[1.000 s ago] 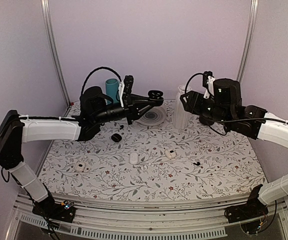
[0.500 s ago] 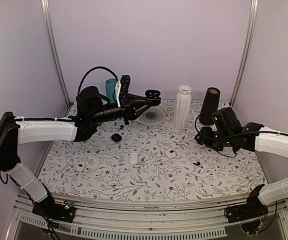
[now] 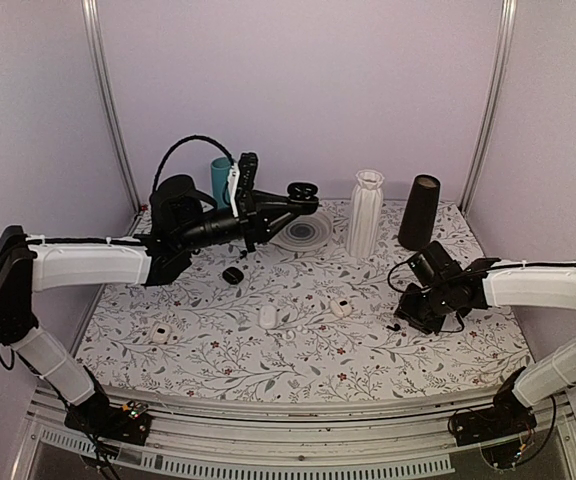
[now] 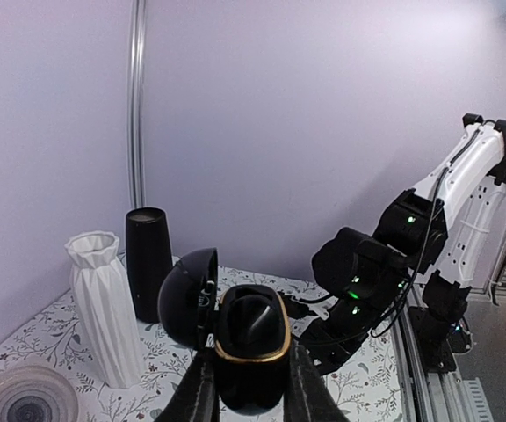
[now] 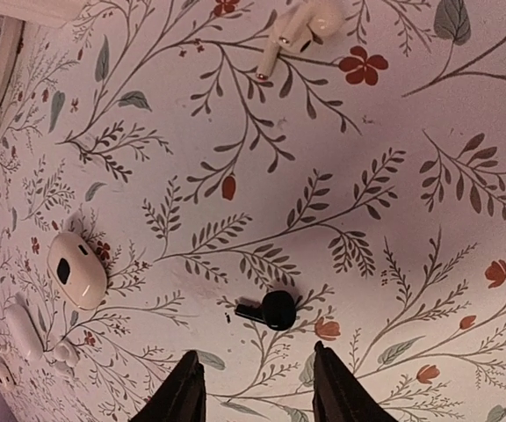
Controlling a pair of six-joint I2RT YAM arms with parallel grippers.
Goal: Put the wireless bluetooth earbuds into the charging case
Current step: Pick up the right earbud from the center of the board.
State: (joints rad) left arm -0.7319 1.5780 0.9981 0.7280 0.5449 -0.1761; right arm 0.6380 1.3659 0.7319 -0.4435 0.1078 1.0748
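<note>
Right fingers [image 3: 404, 316] dropped from high to just above worktop [image 5: 411, 132] within last second. Now spread but narrowing. Black earbud [image 5: 271, 309] lies just ahead, in line with gap, untouched. My read: pick comes next. Left fingers [image 3: 293, 196] barely moved, pinching open black charging case [image 4: 251, 352] aloft, well apart from bud. White earbud [image 5: 297, 26] and white case [image 5: 77, 268] loose on floral-print worktop. Far: white ribbed vase [image 3: 365, 212], black tumbler [image 3: 419, 212], plain lilac wall [image 3: 298, 80].
</note>
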